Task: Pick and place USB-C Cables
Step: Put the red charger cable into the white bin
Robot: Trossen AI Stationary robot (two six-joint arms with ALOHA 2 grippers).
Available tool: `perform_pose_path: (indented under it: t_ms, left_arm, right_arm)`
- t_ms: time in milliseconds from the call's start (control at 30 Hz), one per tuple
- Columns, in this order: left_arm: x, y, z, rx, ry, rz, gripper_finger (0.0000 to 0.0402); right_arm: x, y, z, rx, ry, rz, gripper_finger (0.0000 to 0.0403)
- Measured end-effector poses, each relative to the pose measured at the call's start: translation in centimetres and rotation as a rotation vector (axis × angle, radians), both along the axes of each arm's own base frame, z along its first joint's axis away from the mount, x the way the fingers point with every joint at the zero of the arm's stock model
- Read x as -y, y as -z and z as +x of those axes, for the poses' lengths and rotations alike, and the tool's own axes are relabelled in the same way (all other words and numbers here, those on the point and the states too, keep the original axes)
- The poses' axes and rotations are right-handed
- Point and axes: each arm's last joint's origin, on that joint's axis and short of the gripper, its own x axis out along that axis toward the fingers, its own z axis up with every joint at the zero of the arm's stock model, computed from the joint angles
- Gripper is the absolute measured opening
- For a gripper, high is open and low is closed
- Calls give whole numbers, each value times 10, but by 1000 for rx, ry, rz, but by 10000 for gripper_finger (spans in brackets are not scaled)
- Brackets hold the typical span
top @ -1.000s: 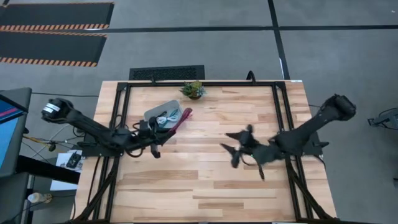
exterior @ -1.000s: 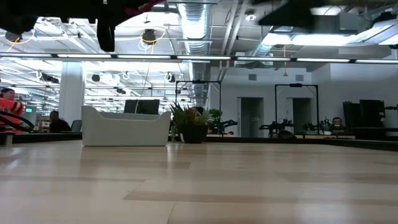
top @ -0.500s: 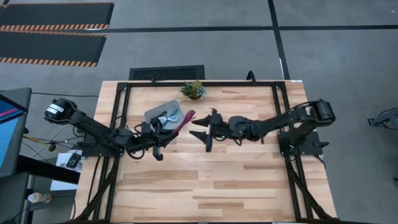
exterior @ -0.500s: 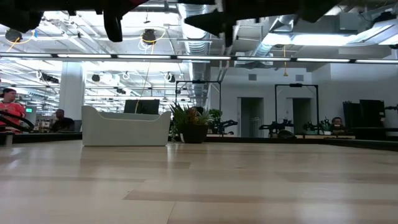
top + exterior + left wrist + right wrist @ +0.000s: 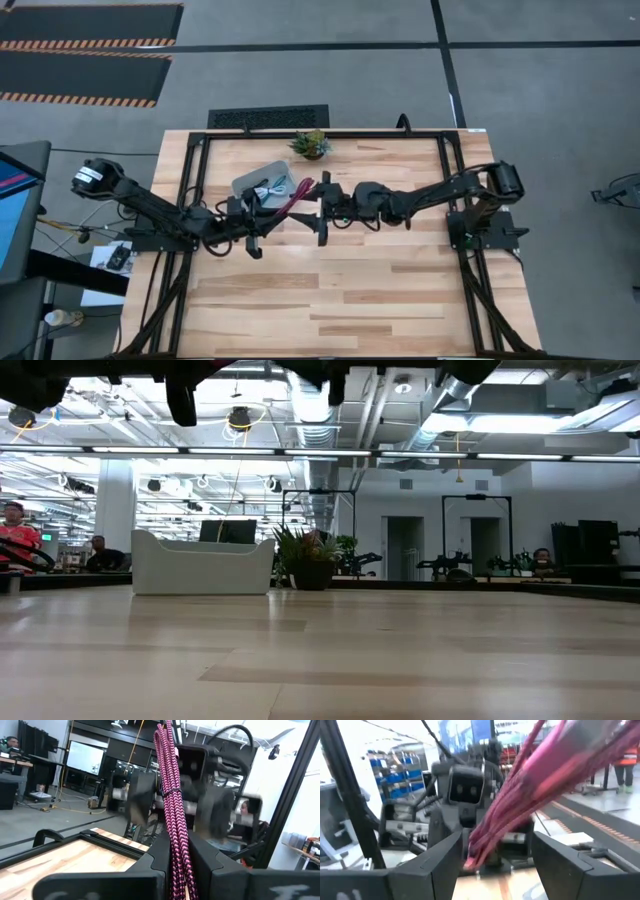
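Observation:
The magenta cable [image 5: 297,192] is a braided bundle held above the table, just to the right of the grey bin [image 5: 262,178]. My left gripper [image 5: 270,212] reaches in from the table's left and is shut on the cable. My right gripper [image 5: 319,208] has come in from the right and is open. Its fingers stand on either side of the cable's free end [image 5: 480,845] without touching it. A white and a dark cable [image 5: 266,189] lie inside the bin; a teal one lies beside the white one. My left gripper pinches the magenta cable bundle [image 5: 176,851] between its two fingers, coming in about level from the table's left. The bundle runs on past the fingertips along the fingers, slanting toward the far right. It is lifted clear of the table, and a thin tie [image 5: 170,791] binds it farther out.
The bin [image 5: 203,565] sits near the table's far left. A small potted plant [image 5: 311,144] stands at the far edge, right of the bin. A black frame [image 5: 452,180] runs around the table. The near half of the wooden top [image 5: 330,300] holds nothing.
My right arm has swung fast from the table's right side toward the left and slightly farther, stretching out to the cable's free end. Its fingers have stayed open and now straddle the cable. My left gripper and the magenta cable have hardly moved.

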Motion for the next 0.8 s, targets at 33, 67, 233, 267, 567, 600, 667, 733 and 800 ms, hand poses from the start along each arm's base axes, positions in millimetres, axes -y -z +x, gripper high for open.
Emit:
perform_pose_path:
  t_ms: [33,67,233,267,567,600,667,733,800]
  left_arm:
    - [0,0,0,0,0,0,22]
    - [0,0,0,0,0,0,22]
    - [0,0,0,0,-2,-1,22]
    - [0,0,0,0,-6,-3,22]
    - [-1,1,0,-13,-41,2,23]
    - [-1,1,0,-15,-46,0,23]
    - [-1,1,0,-18,-49,-8,23]
    - [-1,2,0,-26,-46,-17,23]
    - [-1,3,0,-28,-46,-29,23]
  right_arm:
    - [1,-3,-1,23,-13,-1,260]
    - [2,-6,-1,40,-23,-3,260]
    - [8,-11,-1,96,-80,13,254]
    - [9,-11,-1,95,-87,15,248]
    - [11,-10,-1,90,-100,-15,69]
    - [11,-10,-1,91,-100,-20,40]
    - [11,-11,-1,92,-100,-19,21]
    - [11,-10,-1,90,-102,-6,25]
    - [11,-10,-1,90,-100,9,24]
